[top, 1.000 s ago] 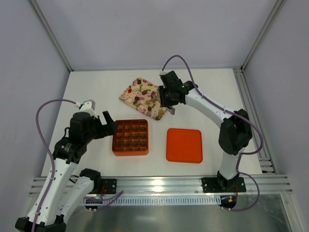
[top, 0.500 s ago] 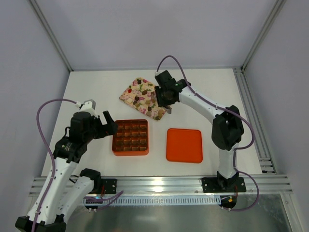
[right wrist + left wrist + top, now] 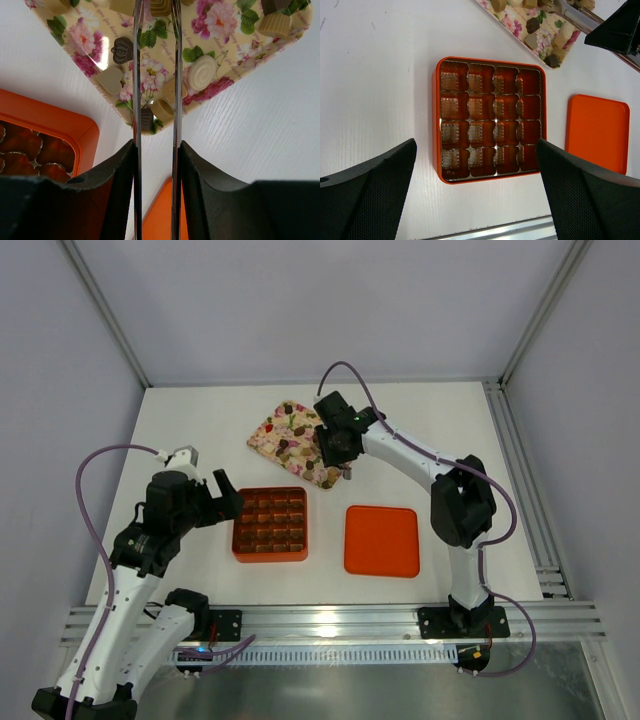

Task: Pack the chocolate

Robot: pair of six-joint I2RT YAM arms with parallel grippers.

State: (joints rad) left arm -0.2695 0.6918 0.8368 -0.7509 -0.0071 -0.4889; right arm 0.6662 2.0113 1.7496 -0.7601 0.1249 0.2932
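Several small chocolates (image 3: 291, 448), dark brown to cream, lie on the floral tray (image 3: 262, 439). The orange grid box (image 3: 270, 525) sits in front of it, its cells showing only brown plastic hollows (image 3: 480, 107). My right gripper (image 3: 336, 446) hovers over the tray's near right corner, shut on metal tongs (image 3: 135, 75). The two blades reach out over the chocolates (image 3: 124, 50), and their tips are out of the wrist view. My left gripper (image 3: 228, 498) is open and empty, just left of the grid box (image 3: 436, 120).
The flat orange lid (image 3: 381, 540) lies right of the grid box and also shows in the left wrist view (image 3: 597, 132). A metal rail runs along the table's near edge (image 3: 330, 620). Frame posts stand at the back corners.
My right gripper has moved down a little with the tongs, over the tray's near corner. The left arm has not moved.
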